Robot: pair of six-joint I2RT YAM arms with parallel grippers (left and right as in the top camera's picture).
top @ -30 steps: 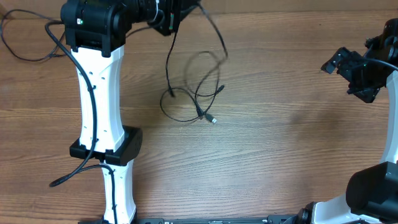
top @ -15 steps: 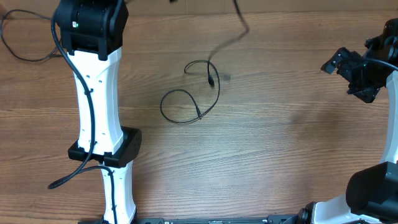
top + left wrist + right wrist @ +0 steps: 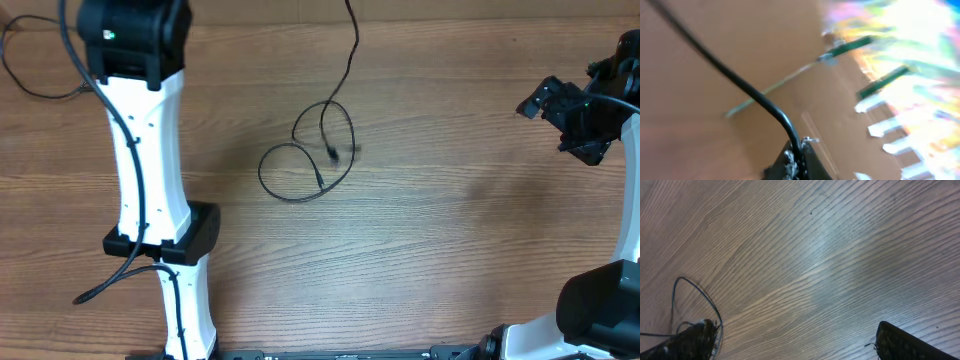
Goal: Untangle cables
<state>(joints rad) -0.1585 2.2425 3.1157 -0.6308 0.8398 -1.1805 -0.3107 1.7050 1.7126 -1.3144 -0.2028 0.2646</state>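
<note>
Thin black cables [image 3: 300, 172] lie in loose loops on the wooden table, centre left, with a small plug end [image 3: 333, 154] inside them. One cable strand [image 3: 352, 45] rises from the loops to the top edge. My left gripper [image 3: 799, 159] is shut on a black cable [image 3: 740, 85] in the left wrist view; in the overhead view it is beyond the top edge. My right gripper [image 3: 556, 104] is open and empty at the far right, well away from the loops. Its fingers frame bare table in the right wrist view [image 3: 795, 347], where a cable loop [image 3: 702, 294] shows at the left.
The left arm's white column [image 3: 150, 160] stands left of the loops. Another thin black cord [image 3: 30, 88] lies at the far left. The right arm's base [image 3: 600, 310] is at the lower right corner.
My left gripper has pulled its cable up and out past the top edge. The silvery-tipped end has left the table. The loops have shifted and tightened. The right arm has not moved.
</note>
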